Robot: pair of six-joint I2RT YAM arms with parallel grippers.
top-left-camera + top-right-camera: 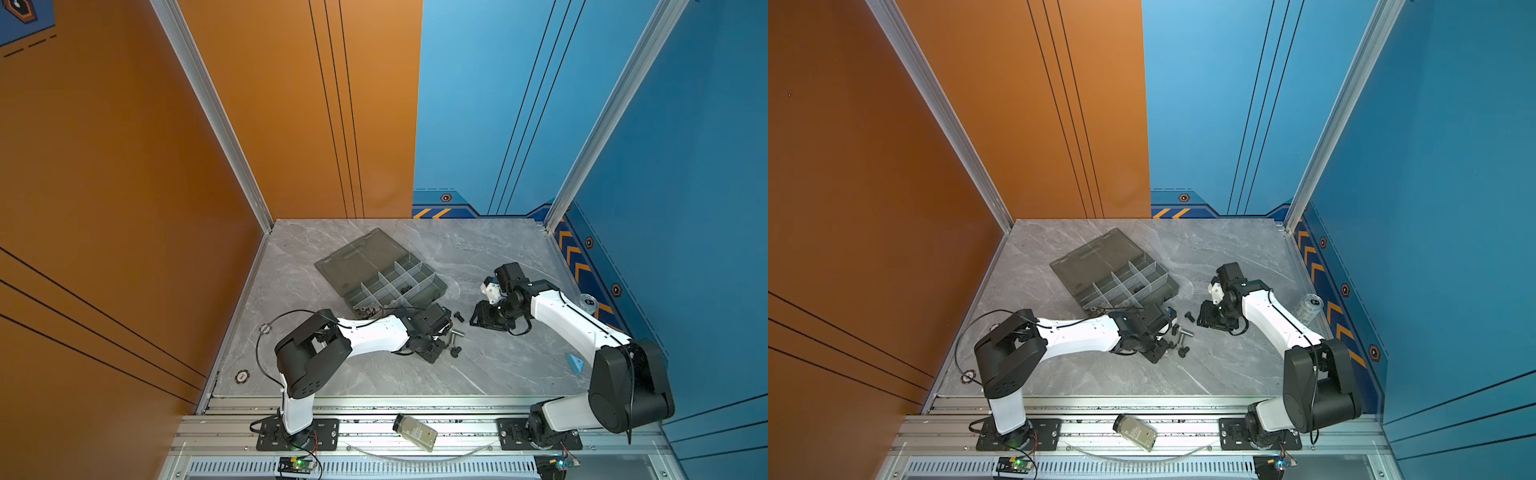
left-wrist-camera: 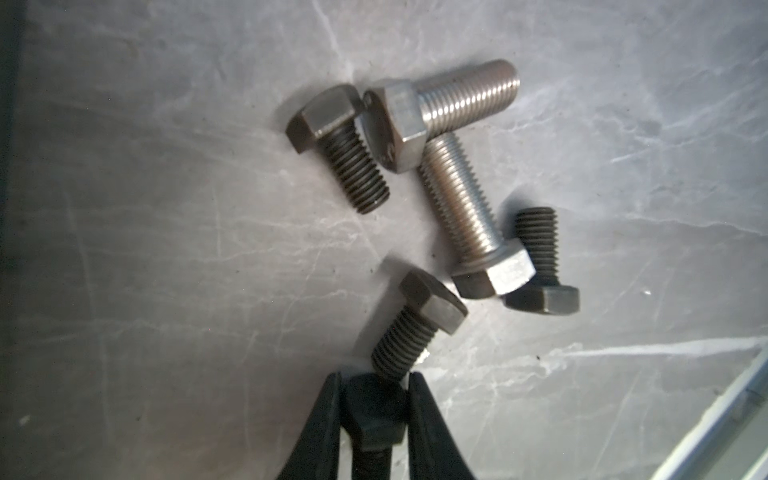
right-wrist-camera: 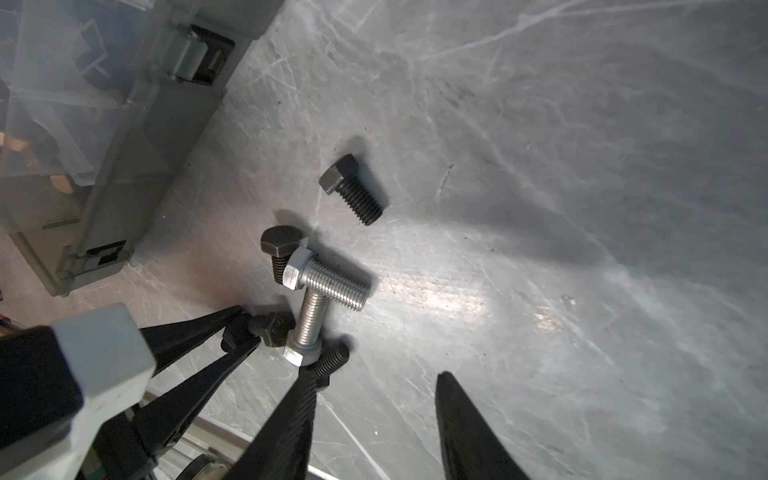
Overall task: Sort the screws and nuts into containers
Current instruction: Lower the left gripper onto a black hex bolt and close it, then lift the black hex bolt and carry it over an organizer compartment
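Several screws lie loose on the grey marble table just in front of the organiser box (image 1: 386, 278). The left wrist view shows two silver screws (image 2: 449, 104) crossed, with black screws (image 2: 336, 145) around them. My left gripper (image 2: 376, 376) is shut on the hex head of another black screw (image 2: 374, 411), low over the table; it also shows in both top views (image 1: 445, 334) (image 1: 1169, 332). My right gripper (image 3: 374, 374) stands open and empty just right of the pile (image 1: 478, 318). Small silvery pieces that may be nuts sit in the nearest of the containers (image 1: 369, 309).
The box's lid (image 1: 361, 253) lies open flat behind the cells. A silver can (image 1: 1308, 307) stands by the right wall. A small blue triangular piece (image 1: 575, 363) lies at the front right. A clear bottle (image 1: 415, 432) lies on the front rail.
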